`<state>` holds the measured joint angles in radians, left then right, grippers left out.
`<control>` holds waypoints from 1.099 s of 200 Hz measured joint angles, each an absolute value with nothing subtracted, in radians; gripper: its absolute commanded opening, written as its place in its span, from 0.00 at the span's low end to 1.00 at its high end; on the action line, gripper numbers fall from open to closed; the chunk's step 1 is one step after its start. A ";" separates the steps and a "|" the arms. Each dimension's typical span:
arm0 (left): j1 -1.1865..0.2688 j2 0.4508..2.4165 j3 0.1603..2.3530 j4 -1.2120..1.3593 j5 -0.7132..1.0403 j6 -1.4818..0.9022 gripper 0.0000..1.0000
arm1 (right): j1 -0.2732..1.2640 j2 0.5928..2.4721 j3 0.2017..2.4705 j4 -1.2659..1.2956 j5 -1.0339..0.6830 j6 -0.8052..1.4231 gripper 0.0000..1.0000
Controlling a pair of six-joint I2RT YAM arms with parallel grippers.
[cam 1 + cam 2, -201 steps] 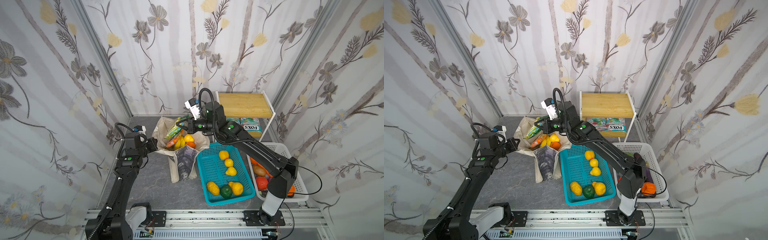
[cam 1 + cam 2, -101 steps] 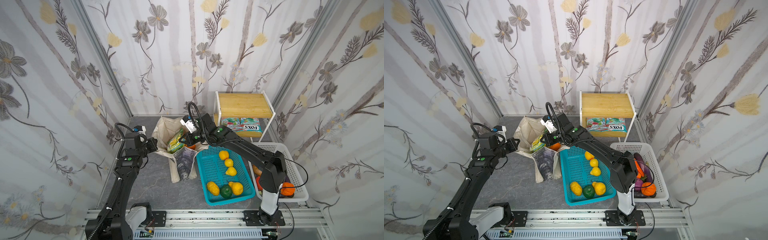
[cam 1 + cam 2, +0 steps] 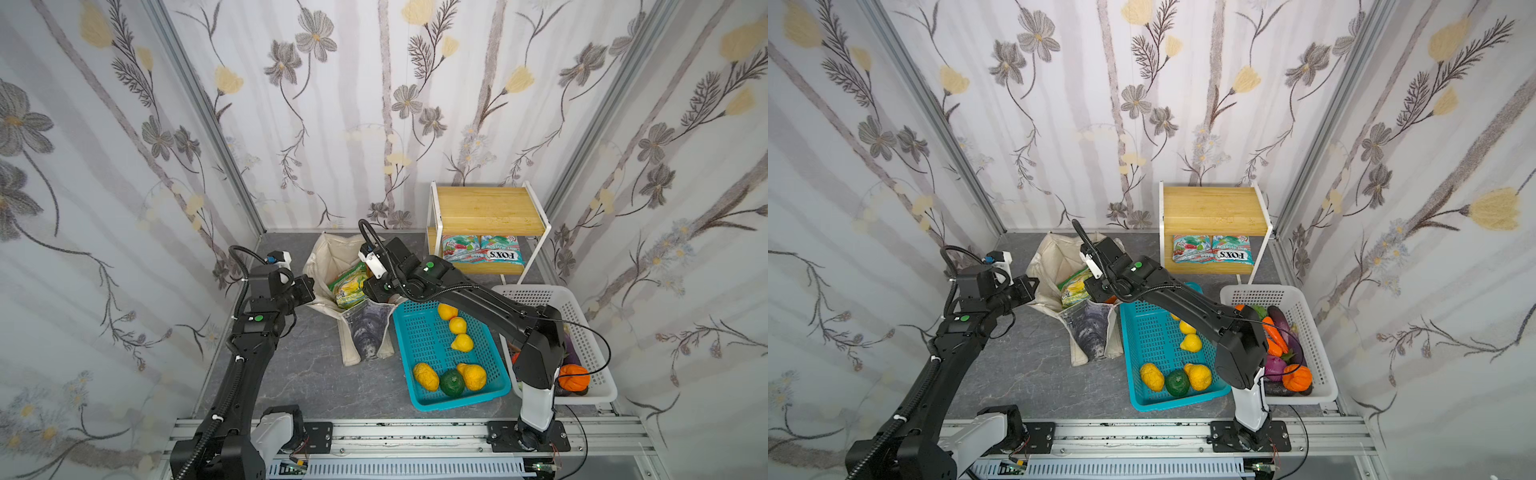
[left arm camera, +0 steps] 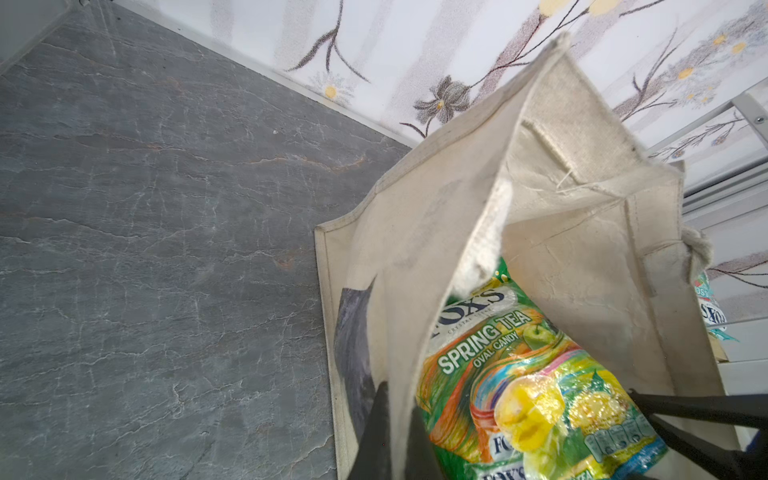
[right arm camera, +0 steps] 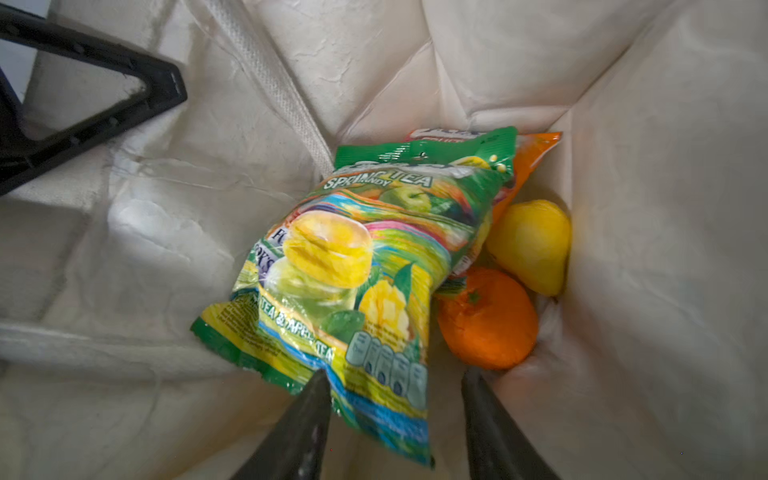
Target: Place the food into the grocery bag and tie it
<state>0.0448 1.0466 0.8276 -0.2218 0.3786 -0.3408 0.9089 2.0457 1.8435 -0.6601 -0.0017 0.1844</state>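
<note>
Packing step. The right pincer (image 5: 395, 374) stands apart inside the bag (image 3: 328, 255), over a green packet (image 5: 345, 270) lying against an orange (image 5: 488, 320) and a lemon (image 5: 528, 245). The left pincer (image 3: 311, 287) is clamped on the bag's left rim. Next, likely: withdraw right, fetch more food.

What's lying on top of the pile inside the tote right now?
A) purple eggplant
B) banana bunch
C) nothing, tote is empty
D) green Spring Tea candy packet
D: in the right wrist view the green packet lies across the top inside the canvas tote, partly covering the orange and the yellow fruit beside it.
</note>
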 measured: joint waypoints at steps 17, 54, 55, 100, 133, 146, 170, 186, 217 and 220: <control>0.045 1.047 0.840 -0.228 0.379 -0.348 0.00 | 0.910 1.968 1.819 -0.654 0.021 0.187 0.65; 0.045 1.054 0.860 -0.241 0.398 -0.369 0.00 | 0.910 1.786 1.682 -0.564 0.080 0.228 0.89; 0.045 1.054 0.861 -0.241 0.398 -0.370 0.00 | 0.910 1.783 1.680 -0.563 0.083 0.231 0.90; 0.045 1.074 0.879 -0.242 0.419 -0.378 0.00 | 0.906 1.592 1.415 -0.442 0.215 0.357 1.00; 0.045 1.079 0.891 -0.244 0.420 -0.395 0.00 | 0.823 1.549 1.273 -0.323 0.198 0.447 0.94; 0.045 1.077 0.892 -0.244 0.419 -0.402 0.00 | 0.781 1.574 1.253 -0.287 0.154 0.477 0.90; 0.045 1.078 0.894 -0.244 0.418 -0.419 0.00 | 0.759 1.660 1.262 -0.232 0.061 0.516 0.79; 0.045 1.078 0.896 -0.244 0.418 -0.424 0.00 | 0.755 1.699 1.272 -0.212 0.016 0.529 0.63; 0.045 1.076 0.913 -0.259 0.411 -0.446 0.00 | 0.746 1.755 1.290 -0.170 -0.017 0.550 0.00; 0.045 1.075 0.916 -0.259 0.411 -0.447 0.00 | 0.745 1.756 1.290 -0.170 -0.017 0.550 0.00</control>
<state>0.0448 1.0752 0.9161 -0.2592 0.4110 -0.4465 0.7452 1.7561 1.2900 -0.1696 -0.0166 0.5503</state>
